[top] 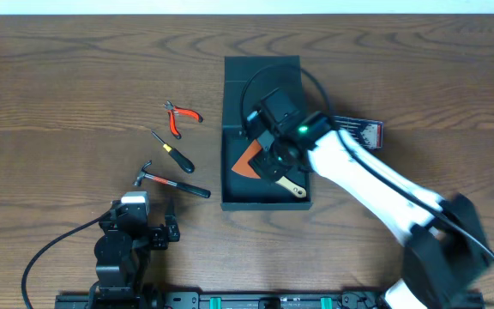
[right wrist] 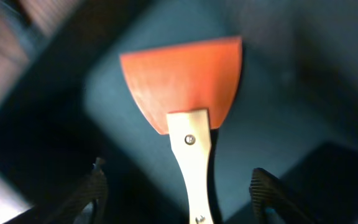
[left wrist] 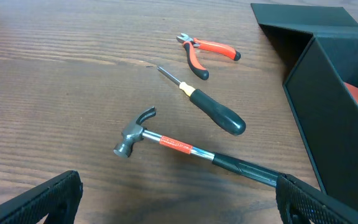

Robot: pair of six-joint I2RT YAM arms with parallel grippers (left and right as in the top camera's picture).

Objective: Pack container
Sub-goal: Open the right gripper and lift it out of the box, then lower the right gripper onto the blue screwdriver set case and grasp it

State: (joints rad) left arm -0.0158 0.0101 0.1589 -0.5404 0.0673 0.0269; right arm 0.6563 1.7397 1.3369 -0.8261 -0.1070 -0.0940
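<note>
Wood-grain table [top: 58, 86] holds the hammer [left wrist: 173, 144] unpacked; right pincer [right wrist: 178, 177] moves spread above the scraper in the container [top: 264, 204], seemingly laid there for packing; left pincer [left wrist: 179, 183] gapes empty.

right arm [top: 376, 184]: white shell, black joints, green light [top: 302, 130] | left arm [top: 120, 249]: black, grey cap | left gripper [left wrist: 179, 208]: matte black fingers [left wrist: 42, 202]

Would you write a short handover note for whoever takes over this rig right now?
Left gripper: open, empty, near the table edge.
Right gripper: open above the container, fingers well above the scraper.
Done: scraper in the container.
To do: hammer, screwdriver and pliers lie on the table to the container's left; lid open.
</note>
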